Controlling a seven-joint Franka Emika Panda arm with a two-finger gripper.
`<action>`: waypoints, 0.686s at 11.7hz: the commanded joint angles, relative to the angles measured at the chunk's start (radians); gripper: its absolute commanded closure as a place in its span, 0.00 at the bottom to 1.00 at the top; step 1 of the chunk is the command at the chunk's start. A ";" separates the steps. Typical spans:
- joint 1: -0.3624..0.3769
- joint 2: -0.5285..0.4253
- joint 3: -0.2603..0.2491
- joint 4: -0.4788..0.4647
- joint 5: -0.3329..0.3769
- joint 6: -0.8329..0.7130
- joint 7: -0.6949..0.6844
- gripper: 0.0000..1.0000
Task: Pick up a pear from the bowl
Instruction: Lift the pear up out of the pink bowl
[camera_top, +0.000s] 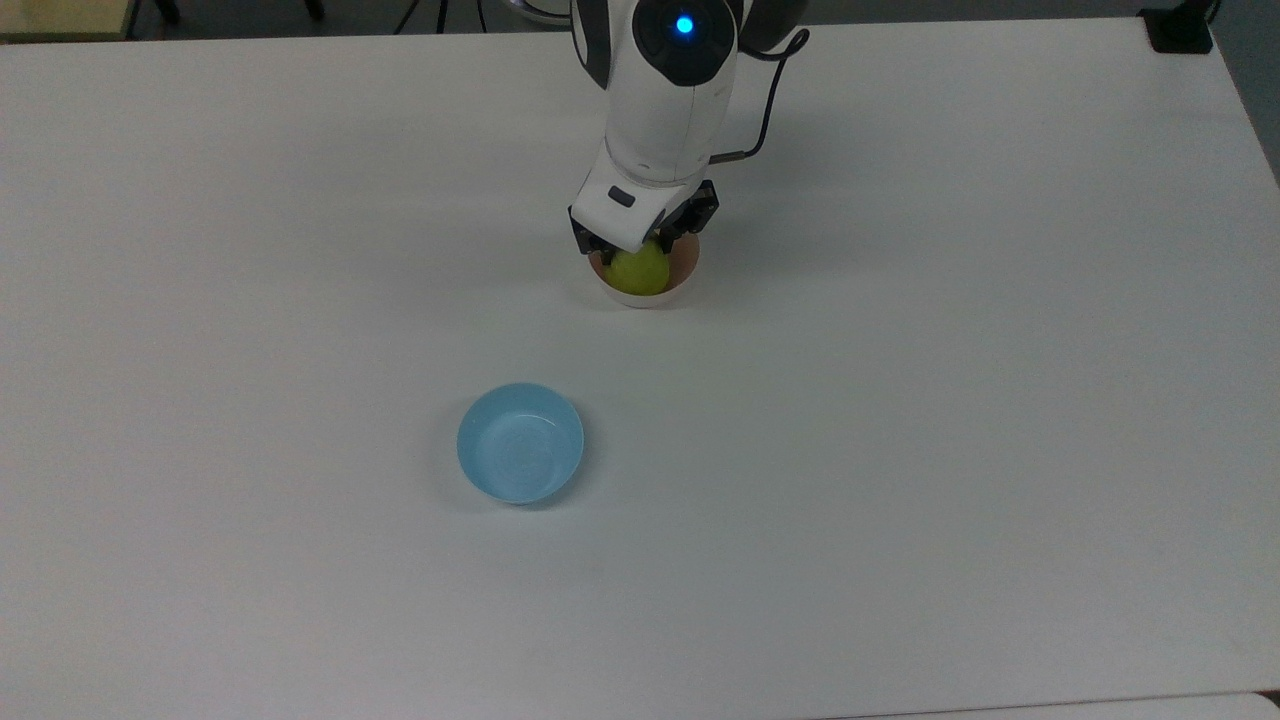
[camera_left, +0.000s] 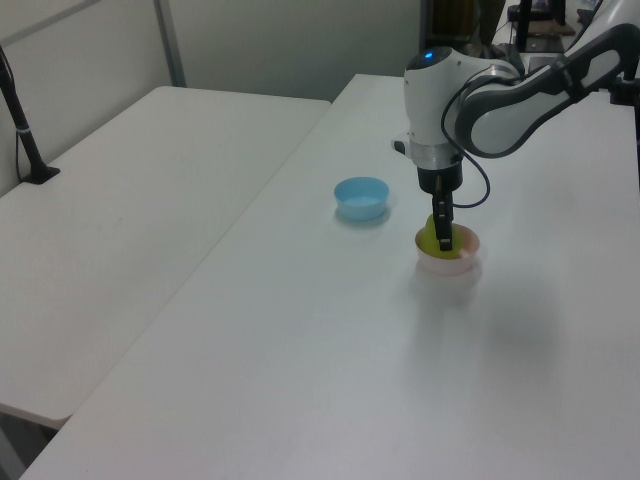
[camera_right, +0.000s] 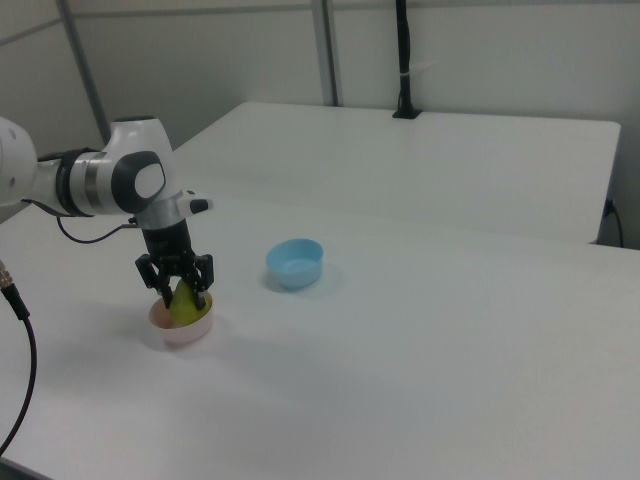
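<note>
A small yellow-green pear (camera_top: 638, 270) lies in the pale pink bowl (camera_top: 682, 272) at the table's far middle in the top view. My gripper (camera_top: 642, 236) is lowered straight onto it, and its black fingers (camera_right: 204, 276) grip either side of the pear (camera_right: 184, 303), down at the rim of the bowl (camera_right: 180, 330). The white hand covers the pear's upper part in the top view. The left view shows the gripper (camera_left: 443, 238) low over the pear (camera_left: 431, 238), which still rests in the bowl (camera_left: 449, 262).
A light blue bowl (camera_top: 520, 442) stands with nothing in it nearer the table's front in the top view, well apart from the pink one. The arm's black cable (camera_top: 765, 100) loops beside the wrist. A second white table (camera_left: 150, 200) adjoins at the left view's left.
</note>
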 joint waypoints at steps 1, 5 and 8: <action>0.014 -0.068 -0.009 0.016 0.008 -0.092 0.013 0.50; 0.011 -0.105 -0.009 0.081 0.010 -0.224 0.007 0.50; -0.053 -0.118 -0.031 0.095 0.005 -0.223 -0.045 0.50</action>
